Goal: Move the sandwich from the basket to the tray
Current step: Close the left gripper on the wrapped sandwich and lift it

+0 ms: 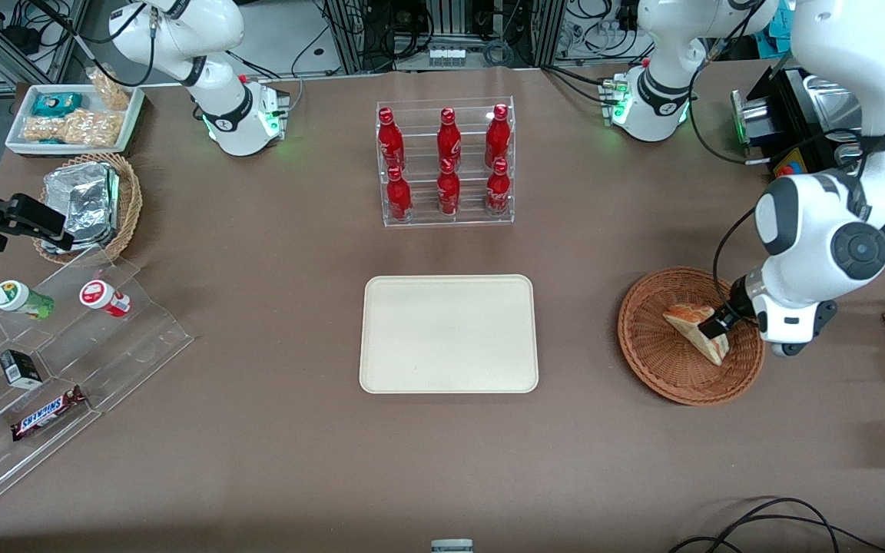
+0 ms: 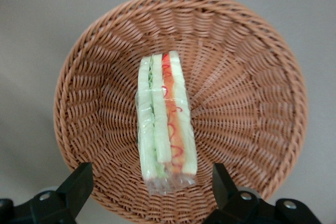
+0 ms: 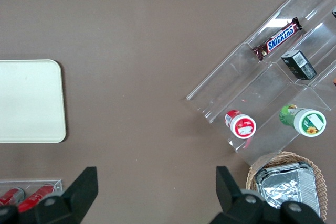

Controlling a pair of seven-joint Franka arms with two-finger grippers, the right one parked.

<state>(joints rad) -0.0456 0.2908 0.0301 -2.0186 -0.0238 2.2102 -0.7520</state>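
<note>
Reddish-brown woven wicker is forming the round shallow basket (image 1: 661, 361), which is sitting on the brown counter (image 1: 258, 461) toward the working arm's end. Inside it, the small triangular sandwich (image 2: 165, 124) of white bread with green and orange-red filling is lying in clear wrap, standing on its edge. The left arm's gripper (image 1: 719, 319) is hanging just above the sandwich with its fingers (image 2: 73, 187) spread apart on both sides, probably so that they can close on the flat bread faces. The flat cream-coloured rectangular tray (image 1: 449, 333) is waiting well apart, bare, and slightly farther from the camera a clear rack of red bottles (image 1: 446, 163) is standing.
</note>
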